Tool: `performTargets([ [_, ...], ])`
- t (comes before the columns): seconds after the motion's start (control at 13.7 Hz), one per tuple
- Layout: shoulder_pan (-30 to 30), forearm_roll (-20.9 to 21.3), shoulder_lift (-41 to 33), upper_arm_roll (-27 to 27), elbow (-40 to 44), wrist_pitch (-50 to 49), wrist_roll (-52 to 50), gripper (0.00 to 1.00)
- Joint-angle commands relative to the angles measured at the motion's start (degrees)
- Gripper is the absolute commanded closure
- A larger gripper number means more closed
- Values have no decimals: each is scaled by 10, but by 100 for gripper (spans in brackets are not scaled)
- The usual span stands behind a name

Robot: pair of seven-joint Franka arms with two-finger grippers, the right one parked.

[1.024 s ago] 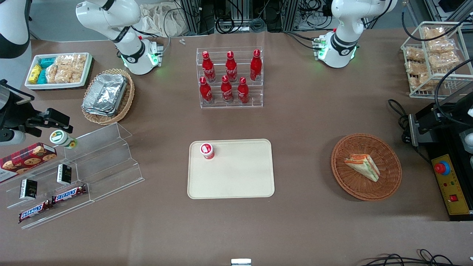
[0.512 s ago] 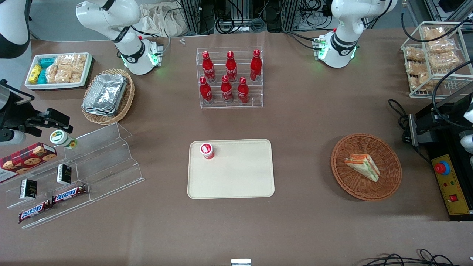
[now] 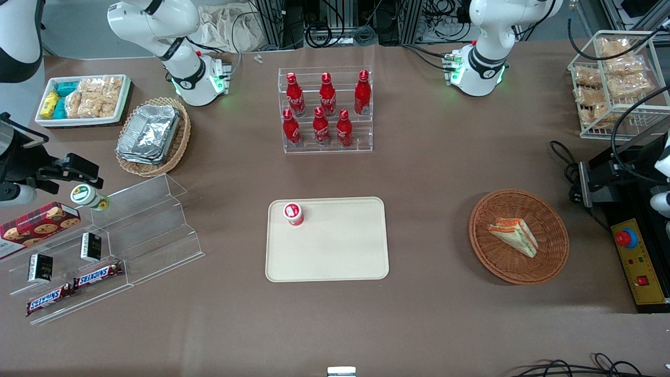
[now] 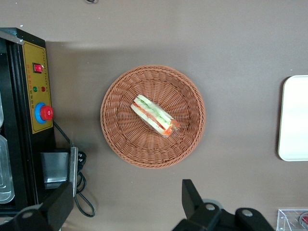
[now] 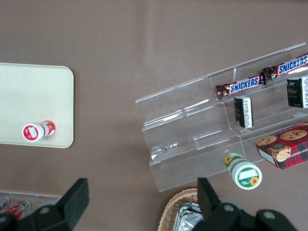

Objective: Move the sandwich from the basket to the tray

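The sandwich [image 3: 514,236] [image 4: 155,115], a white-bread wedge with orange, red and green layers, lies in the round reddish-brown basket [image 3: 481,220] [image 4: 115,139] toward the working arm's end of the table. The cream tray [image 3: 340,251] [image 4: 294,120] lies flat at the table's middle. My left gripper [image 4: 127,204] hovers high above the bare table just beside the basket. It is open wide, its black fingers [image 4: 192,197] holding nothing. The sandwich lies apart from them.
A small red-capped bottle [image 3: 293,213] stands on a corner of the tray. A black control box with a red button [image 3: 626,238] [image 4: 41,113] and loose cables [image 4: 82,202] sit close beside the basket. A rack of red bottles [image 3: 325,112] stands farther from the camera than the tray.
The working arm at the edge of the front view has shifted slightly. The sandwich, basket and tray have not moved.
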Motion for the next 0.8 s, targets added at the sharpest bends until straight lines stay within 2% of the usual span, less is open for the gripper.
performTargets([
  [0.0, 1, 1, 1, 0, -14, 20, 4, 0],
  [0.51, -1, -1, -5, -1, -99, 110, -14, 0],
  [0.73, 1, -24, -8, -1, -171, 161, -28, 0],
])
